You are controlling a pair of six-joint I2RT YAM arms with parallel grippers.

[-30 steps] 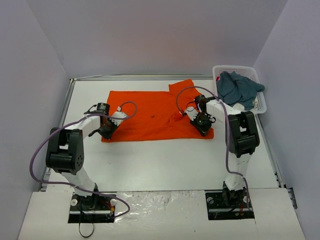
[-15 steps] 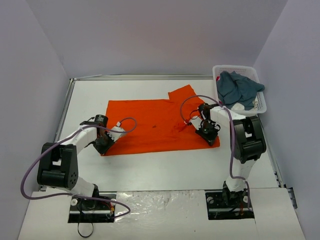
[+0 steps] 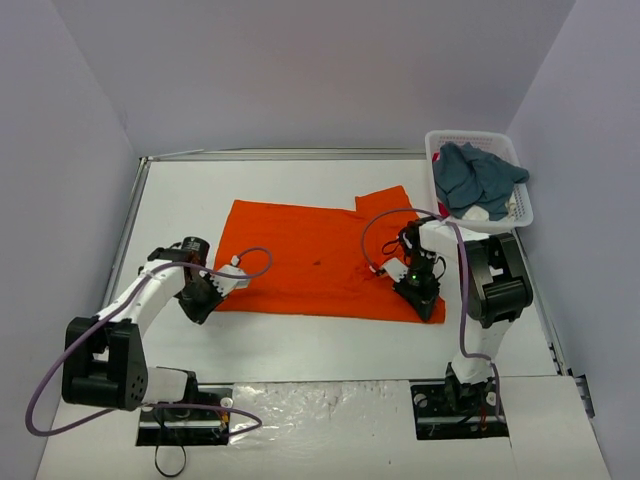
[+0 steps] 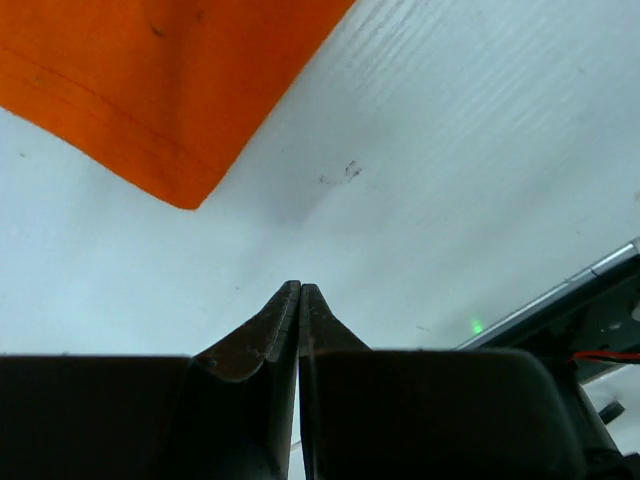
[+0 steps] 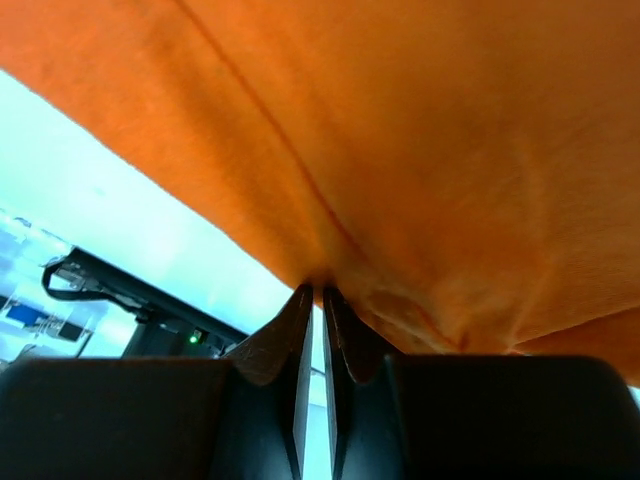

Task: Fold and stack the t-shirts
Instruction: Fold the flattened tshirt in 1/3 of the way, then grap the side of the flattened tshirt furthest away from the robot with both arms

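The orange t-shirt (image 3: pixel 300 255) lies spread flat across the middle of the table. My left gripper (image 3: pixel 205 302) is shut and empty, low over the table just off the shirt's near left corner. In the left wrist view that corner (image 4: pixel 150 90) lies apart from my closed tips (image 4: pixel 300 286). My right gripper (image 3: pixel 425 300) is shut on the shirt's near right hem. In the right wrist view the cloth (image 5: pixel 420 150) bunches at the tips (image 5: pixel 318 288). The teal-blue t-shirt (image 3: pixel 480 175) lies crumpled in the basket.
A white lattice basket (image 3: pixel 470 135) stands at the back right corner against the wall. Purple cables loop over both arms. Grey walls close in the table on the left, back and right.
Both arms pulled toward the near edge and the orange shirt slid nearer with them. The left gripper, at the shirt's corner before, now sits off the cloth.
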